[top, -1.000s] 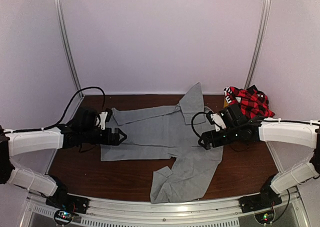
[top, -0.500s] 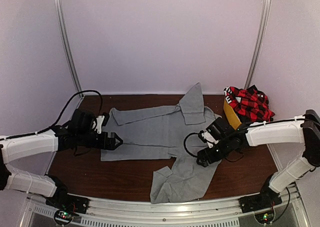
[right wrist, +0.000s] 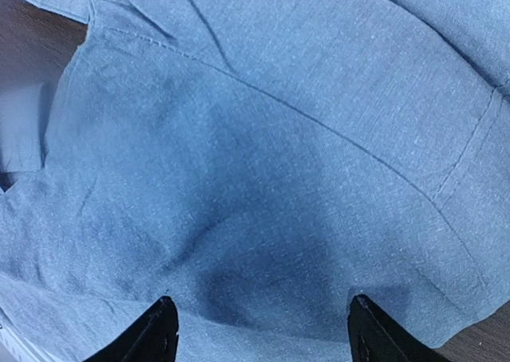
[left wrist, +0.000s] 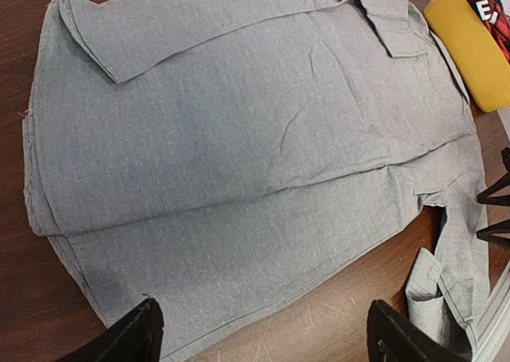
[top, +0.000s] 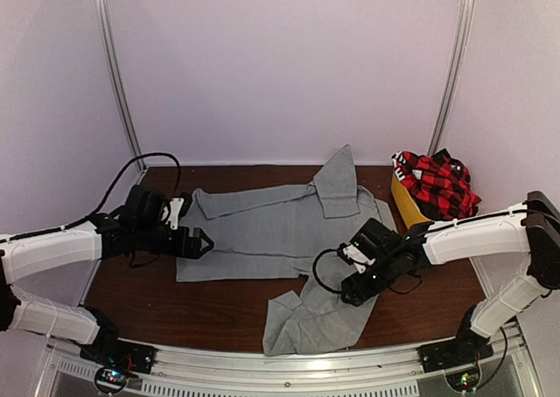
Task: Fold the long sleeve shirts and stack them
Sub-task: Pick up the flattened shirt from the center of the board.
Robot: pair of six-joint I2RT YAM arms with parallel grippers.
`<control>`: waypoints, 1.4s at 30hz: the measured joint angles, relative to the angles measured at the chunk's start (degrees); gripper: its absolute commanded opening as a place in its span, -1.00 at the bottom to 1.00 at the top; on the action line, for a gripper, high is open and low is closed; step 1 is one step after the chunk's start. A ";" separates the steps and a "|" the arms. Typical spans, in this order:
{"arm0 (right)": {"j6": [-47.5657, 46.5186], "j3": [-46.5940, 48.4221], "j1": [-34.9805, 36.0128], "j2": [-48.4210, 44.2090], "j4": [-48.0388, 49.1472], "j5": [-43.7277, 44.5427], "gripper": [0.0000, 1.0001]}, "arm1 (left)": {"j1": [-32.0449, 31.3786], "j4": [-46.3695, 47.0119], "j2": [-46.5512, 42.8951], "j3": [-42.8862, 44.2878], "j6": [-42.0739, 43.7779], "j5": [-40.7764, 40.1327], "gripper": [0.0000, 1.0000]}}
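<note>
A light-grey long sleeve shirt (top: 280,231) lies spread flat on the brown table, one sleeve folded across its far edge, the other sleeve (top: 319,314) trailing toward the near edge. It fills the left wrist view (left wrist: 239,139) and the right wrist view (right wrist: 263,139). A red-and-black plaid shirt (top: 437,183) is heaped on the yellow tub (top: 404,200) at the right. My left gripper (top: 203,242) is open and empty at the grey shirt's left hem. My right gripper (top: 347,290) is open and empty, low over the near sleeve.
The brown table (top: 219,305) ends at a metal rail along the near edge. White walls close in the back and sides. The yellow tub also shows in the left wrist view (left wrist: 470,47). Black cables loop from both wrists.
My right gripper has moved left and toward the near edge, from beside the tub to over the near sleeve. My left gripper has drawn back slightly to the left.
</note>
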 measured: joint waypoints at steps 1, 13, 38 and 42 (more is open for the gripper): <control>0.04 -0.17 0.24 0.00 0.02 0.02 0.44 | -0.02 0.00 0.17 0.07 0.02 0.00 0.79; 2.32 -0.98 2.14 0.55 0.37 3.32 -0.02 | -0.02 -0.07 0.55 0.11 0.00 0.00 0.75; 5.31 -4.98 4.85 -8.24 3.32 10.45 0.20 | -0.02 -0.13 0.74 0.61 4.87 0.48 0.74; 3.74 -5.14 7.87 -11.17 6.36 8.15 0.55 | -0.02 -0.02 0.96 0.76 5.55 0.50 0.75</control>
